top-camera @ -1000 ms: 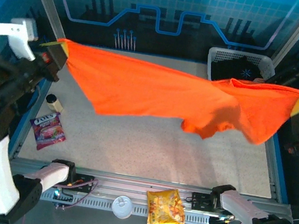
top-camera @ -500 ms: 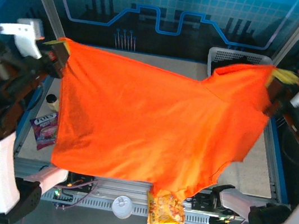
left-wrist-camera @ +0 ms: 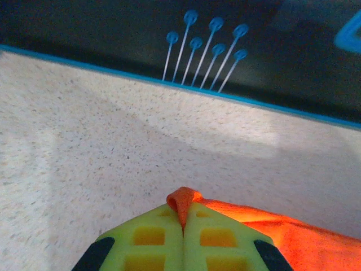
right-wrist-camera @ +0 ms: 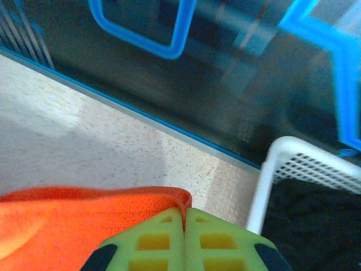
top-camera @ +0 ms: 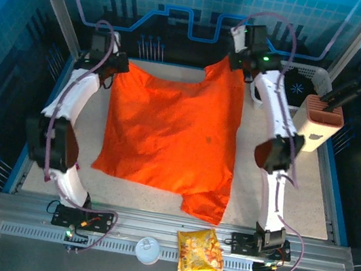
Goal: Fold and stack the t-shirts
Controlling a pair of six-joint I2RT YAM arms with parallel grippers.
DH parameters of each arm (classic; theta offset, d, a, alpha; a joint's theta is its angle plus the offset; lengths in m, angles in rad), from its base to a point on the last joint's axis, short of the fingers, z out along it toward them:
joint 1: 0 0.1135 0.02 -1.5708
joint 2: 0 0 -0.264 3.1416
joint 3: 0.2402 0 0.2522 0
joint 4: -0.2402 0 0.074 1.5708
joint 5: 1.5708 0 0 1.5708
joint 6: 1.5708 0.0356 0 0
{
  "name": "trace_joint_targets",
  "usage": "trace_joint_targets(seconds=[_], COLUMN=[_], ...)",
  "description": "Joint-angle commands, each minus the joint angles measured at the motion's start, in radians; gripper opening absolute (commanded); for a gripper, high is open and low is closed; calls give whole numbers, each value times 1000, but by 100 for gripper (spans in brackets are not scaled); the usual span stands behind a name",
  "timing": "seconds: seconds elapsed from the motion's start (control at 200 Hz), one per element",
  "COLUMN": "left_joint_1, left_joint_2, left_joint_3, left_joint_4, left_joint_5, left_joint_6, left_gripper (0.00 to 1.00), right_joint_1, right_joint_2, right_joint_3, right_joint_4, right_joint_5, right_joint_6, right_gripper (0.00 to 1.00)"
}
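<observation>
The orange t-shirt is held spread above the table, its lower edge bunched near the front right. My left gripper is shut on its far left corner, and in the left wrist view the gripper pinches a fold of orange cloth. My right gripper is shut on the far right corner, with the orange cloth caught between its closed tips. The black shirt with a pale-blue starburst sits in the white basket at the back right, and the basket stands close to my right fingers.
A tan block holder stands at the right edge next to the basket. A yellow-orange snack bag and a white round lid lie on the front rail. The blue back wall is just beyond both grippers.
Both arms have swung the orange t-shirt from hanging in the air out to the far side. The shirt is now spread above the table, still gripped at both corners.
</observation>
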Motion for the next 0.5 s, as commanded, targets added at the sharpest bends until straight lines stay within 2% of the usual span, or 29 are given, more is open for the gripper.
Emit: trace_joint_targets(seconds=[0.0, 0.105, 0.19, 0.33, 0.495], left_joint_1=[11, 14, 17, 26, 38], left_joint_2=[199, 396, 482, 509, 502], left_joint_3=[127, 294, 375, 384, 372], left_joint_4=[159, 138, 140, 189, 178], left_joint_5=[-52, -77, -100, -121, -119], left_joint_6=[-25, -42, -53, -55, -44], left_gripper=[0, 0, 0, 0, 0], right_joint_1=[-2, -23, -41, -62, -66], right_joint_2=[152, 189, 195, 216, 163], right_joint_3=[115, -13, -91, -86, -138], right_joint_4=[51, 229, 336, 378, 379], right_joint_5=[57, 57, 58, 69, 60], right_joint_6=[-45, -21, 9, 43, 67], right_gripper=[0, 0, 0, 0, 0])
